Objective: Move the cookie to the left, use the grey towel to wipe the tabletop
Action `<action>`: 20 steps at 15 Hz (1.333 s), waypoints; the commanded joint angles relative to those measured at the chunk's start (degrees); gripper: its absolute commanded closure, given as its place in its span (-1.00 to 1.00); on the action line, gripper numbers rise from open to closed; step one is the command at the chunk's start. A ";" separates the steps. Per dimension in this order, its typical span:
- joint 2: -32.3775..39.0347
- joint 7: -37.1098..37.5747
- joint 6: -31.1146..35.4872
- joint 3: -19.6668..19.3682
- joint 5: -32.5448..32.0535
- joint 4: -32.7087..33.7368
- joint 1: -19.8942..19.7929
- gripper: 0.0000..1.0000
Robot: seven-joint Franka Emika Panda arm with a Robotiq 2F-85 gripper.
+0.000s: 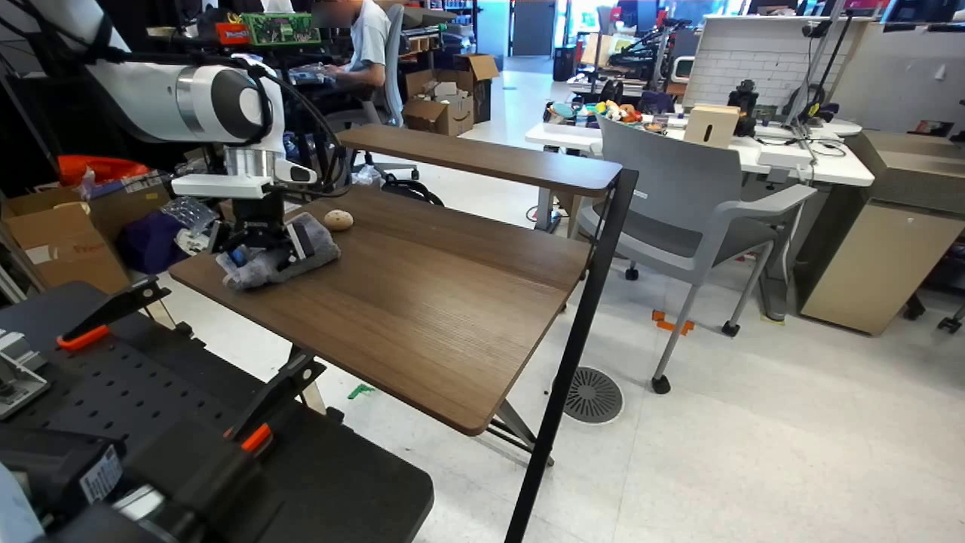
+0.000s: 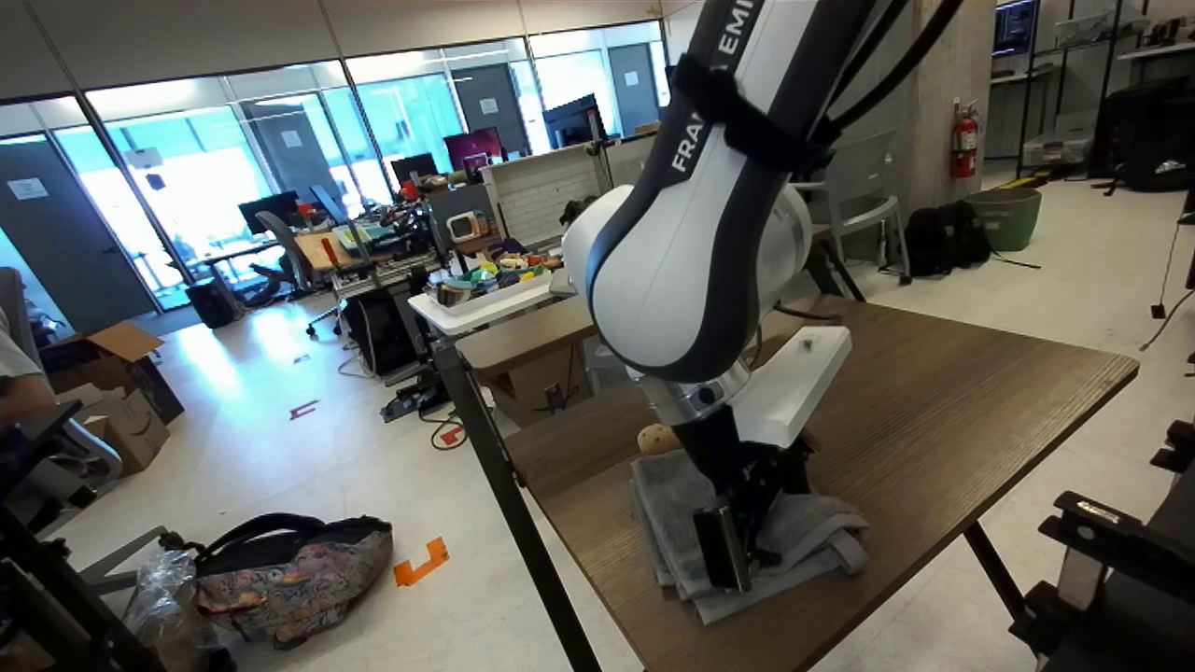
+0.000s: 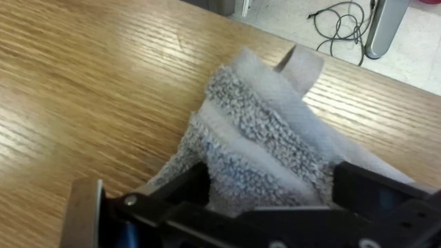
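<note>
Gripper (image 1: pixel 260 250) pointing down over the grey towel (image 2: pixel 686 509), its fingers (image 3: pixel 365 186) spread apart with bunched cloth between them; whether the pads press on the fabric cannot be made out. The towel lies rumpled near an edge of the brown tabletop (image 1: pixel 422 302), layered folds at one end and a narrow cloth band (image 3: pixel 305 67) at the other. The cookie (image 1: pixel 338 219), round and tan, rests on the tabletop just beside the towel in both exterior views. In an exterior view, a raised shelf (image 1: pixel 482 157) spans the tabletop's far side, and a grey chair (image 1: pixel 671 185) stands beyond.
</note>
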 commanded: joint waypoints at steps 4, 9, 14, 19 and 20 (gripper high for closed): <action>0.00 0.20 0.81 0.15 -0.73 -0.05 0.55 -1.00; 0.48 4.97 2.04 -2.18 -0.01 -1.04 -0.06 -1.00; -2.10 11.73 10.66 -4.45 2.74 -5.53 -3.46 -1.00; -1.25 9.81 5.21 -4.02 1.69 -1.77 -2.32 -1.00; -1.25 9.82 5.21 -4.00 1.68 -1.76 -2.18 -1.00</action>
